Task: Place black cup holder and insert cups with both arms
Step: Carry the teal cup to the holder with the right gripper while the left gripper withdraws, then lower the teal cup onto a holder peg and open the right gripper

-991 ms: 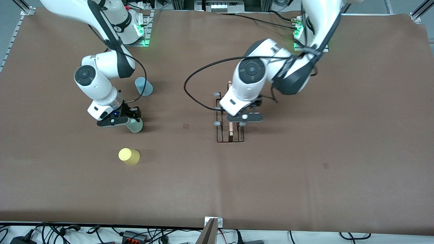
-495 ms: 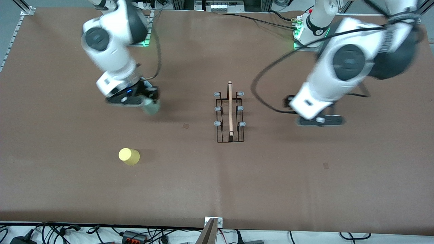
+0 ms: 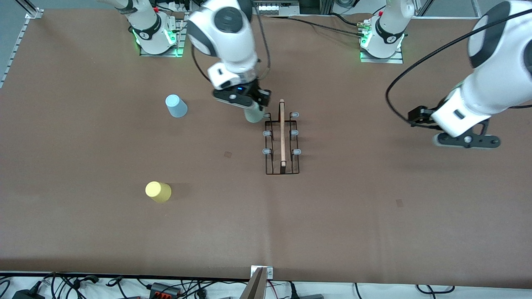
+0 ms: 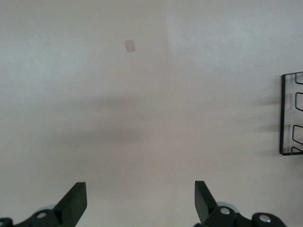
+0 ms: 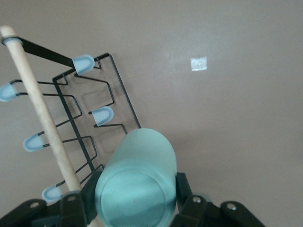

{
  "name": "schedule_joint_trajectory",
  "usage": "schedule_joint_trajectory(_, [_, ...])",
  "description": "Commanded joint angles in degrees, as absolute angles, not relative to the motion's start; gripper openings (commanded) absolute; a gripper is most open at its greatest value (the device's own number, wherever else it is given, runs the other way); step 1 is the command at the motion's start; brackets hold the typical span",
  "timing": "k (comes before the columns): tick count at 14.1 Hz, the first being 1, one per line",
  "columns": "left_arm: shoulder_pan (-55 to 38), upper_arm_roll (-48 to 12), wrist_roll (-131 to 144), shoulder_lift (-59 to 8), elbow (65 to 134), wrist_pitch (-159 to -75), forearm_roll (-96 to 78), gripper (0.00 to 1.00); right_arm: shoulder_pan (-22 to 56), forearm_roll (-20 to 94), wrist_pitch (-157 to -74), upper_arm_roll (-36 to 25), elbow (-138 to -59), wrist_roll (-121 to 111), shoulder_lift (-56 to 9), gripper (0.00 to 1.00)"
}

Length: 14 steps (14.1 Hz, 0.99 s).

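The black cup holder (image 3: 282,139) stands mid-table with its wooden rod (image 3: 282,133) on top. My right gripper (image 3: 249,106) is shut on the pale grey-green cup (image 3: 252,115) and holds it over the table beside the rack's end nearest the robots' bases. The right wrist view shows that cup (image 5: 137,184) between the fingers (image 5: 182,187), with the rack (image 5: 94,118) close by. My left gripper (image 3: 464,143) is open and empty over bare table toward the left arm's end; its wrist view (image 4: 139,203) shows only the rack's edge (image 4: 289,113). The light blue cup (image 3: 176,106) and the yellow cup (image 3: 158,191) sit upside down toward the right arm's end.
The brown table cover (image 3: 374,216) stretches wide around the rack. A small pale mark (image 3: 227,154) lies on it between the rack and the cups. Cables and plugs run along the table's edge nearest the front camera.
My right gripper has carried the grey-green cup from the right arm's end over to the rack. My left arm has moved off the rack toward its own end of the table.
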State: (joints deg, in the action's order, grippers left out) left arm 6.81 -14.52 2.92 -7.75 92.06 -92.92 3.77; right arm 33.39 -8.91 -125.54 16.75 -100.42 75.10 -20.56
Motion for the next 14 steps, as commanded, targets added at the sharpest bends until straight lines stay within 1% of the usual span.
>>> schedule_joint_trajectory(1, [14.4,-15.2,-4.4,-1.3,102.0,-99.6,-1.1,1.00,34.8,-11.5,-126.5,16.3,-96.4,78.8,-25.2,0.07])
schedule_joint_trajectory(5, [15.6,-14.9,-5.3,-3.5,97.5,-97.9,1.5,1.00,35.2,-11.2,-127.1,16.3,-96.4,78.8,-25.7,0.08])
schedule_joint_trajectory(6, [15.7,-14.5,-4.4,-4.6,96.2,-97.6,1.9,1.00,35.2,-11.3,-127.2,16.3,-96.4,78.8,-26.0,0.14])
schedule_joint_trajectory(7, [15.6,-14.5,-3.8,-4.7,95.6,-97.7,1.9,1.00,35.2,-11.4,-127.7,16.3,-96.4,78.8,-26.7,0.42])
schedule_joint_trajectory(8, [15.5,-14.7,-2.9,-4.7,95.5,-98.0,2.2,1.00,35.3,-11.8,-129.0,16.3,-96.4,78.9,-27.5,0.99])
schedule_joint_trajectory(11, [15.6,-15.0,-1.8,-4.6,95.6,-97.6,2.3,1.00,35.3,-11.9,-130.1,16.2,-96.2,77.4,-27.5,1.00])
schedule_joint_trajectory(13, [15.6,-14.7,-2.2,-4.3,95.6,-97.6,2.3,1.00,34.6,-11.9,-128.9,15.9,-94.8,77.3,-26.7,1.00])
schedule_joint_trajectory(14, [14.5,-14.3,-2.2,-3.0,96.3,-97.6,2.2,1.00,33.4,-12.0,-127.9,15.9,-94.7,76.9,-25.6,1.00])
